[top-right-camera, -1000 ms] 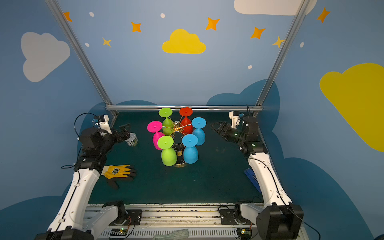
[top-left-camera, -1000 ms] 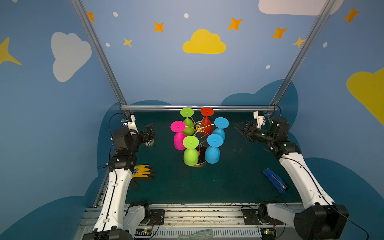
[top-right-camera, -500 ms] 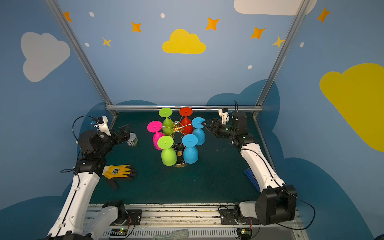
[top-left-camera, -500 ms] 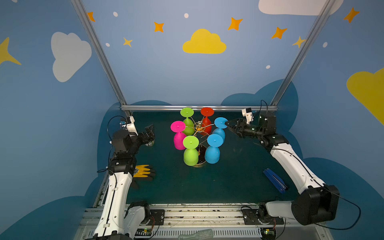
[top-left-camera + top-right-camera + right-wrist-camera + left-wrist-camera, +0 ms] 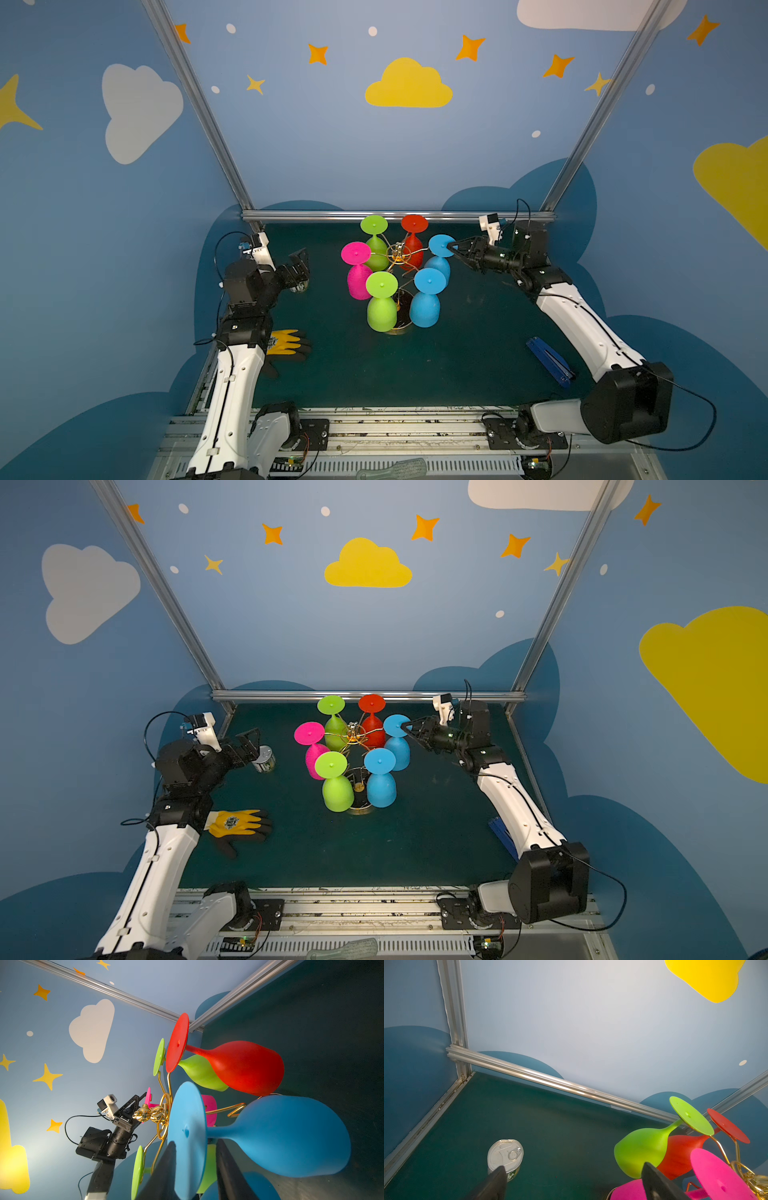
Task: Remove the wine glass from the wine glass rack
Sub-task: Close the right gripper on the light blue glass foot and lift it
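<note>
1. Dark green bench [image 5: 478,365] inside blue cloud-painted walls. At the far left, the left claw [image 5: 302,266] hangs released and gaping, with a tin can [image 5: 264,759] just beside it.
2. Centre: the wine glass rack [image 5: 398,253] carries six upside-down glasses.
3. Right: the blue wine glass [image 5: 439,262] hangs from the rack's far-right arm. The right claw [image 5: 455,246] straddles its foot, jaws apart and not yet clamped.
4. Risk: pulling sideways rather than out along the wire loop could snag the stem, tip the light rack, or knock the neighbouring red glass [image 5: 413,246].

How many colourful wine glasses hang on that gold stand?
6, inverted around the rack: rear green glass, red glass, rear blue glass, front blue glass, front green glass, pink glass.
</note>
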Available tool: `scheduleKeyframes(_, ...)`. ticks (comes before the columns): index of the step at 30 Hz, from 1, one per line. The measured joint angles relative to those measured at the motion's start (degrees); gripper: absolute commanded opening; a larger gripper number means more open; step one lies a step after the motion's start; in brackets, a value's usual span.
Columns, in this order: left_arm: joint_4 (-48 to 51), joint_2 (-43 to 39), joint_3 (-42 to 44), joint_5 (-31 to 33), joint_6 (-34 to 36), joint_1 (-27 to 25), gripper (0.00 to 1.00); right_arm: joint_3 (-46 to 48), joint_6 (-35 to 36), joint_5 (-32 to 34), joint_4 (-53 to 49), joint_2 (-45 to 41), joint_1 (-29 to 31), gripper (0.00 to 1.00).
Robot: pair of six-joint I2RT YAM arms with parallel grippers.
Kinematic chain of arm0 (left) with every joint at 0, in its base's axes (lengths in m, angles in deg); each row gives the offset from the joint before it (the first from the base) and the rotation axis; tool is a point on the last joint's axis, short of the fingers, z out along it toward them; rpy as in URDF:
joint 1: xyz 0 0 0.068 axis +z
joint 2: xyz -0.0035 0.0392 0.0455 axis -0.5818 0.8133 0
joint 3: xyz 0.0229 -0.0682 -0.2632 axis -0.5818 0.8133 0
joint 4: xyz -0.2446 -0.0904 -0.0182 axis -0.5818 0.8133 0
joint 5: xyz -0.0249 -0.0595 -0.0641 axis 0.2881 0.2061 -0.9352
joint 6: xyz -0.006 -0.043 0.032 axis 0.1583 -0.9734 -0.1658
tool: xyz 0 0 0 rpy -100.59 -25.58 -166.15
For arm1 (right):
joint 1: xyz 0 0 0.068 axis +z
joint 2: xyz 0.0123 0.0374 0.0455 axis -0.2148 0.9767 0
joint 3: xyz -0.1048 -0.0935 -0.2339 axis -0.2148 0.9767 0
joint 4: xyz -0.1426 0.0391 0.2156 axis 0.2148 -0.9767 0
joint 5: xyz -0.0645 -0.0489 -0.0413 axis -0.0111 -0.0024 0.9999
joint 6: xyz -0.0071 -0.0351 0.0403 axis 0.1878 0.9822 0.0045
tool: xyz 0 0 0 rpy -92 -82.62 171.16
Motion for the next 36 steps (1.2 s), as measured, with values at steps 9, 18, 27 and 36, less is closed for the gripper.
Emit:
scheduleKeyframes(9,0.0,0.0,0.0,1.36,-0.52,0.07,1.0,0.0,-1.42,-0.39,0.92,0.0,-0.5,0.17)
scheduleKeyframes(18,0.04,-0.35,0.0,3.08,-1.09,0.07,1.0,-0.02,-3.76,-1.55,2.97,-0.15,-0.81,0.0)
scheduleKeyframes(27,0.02,-0.63,0.07,3.87,-1.29,0.07,1.0,-0.02,-6.51,-2.45,4.98,-0.15,-0.81,0.0)
scheduleKeyframes(36,0.02,-0.72,0.28,4.02,-1.51,0.07,1.0,-0.02,-8.44,-2.89,6.12,-0.59,-0.48,0.0)
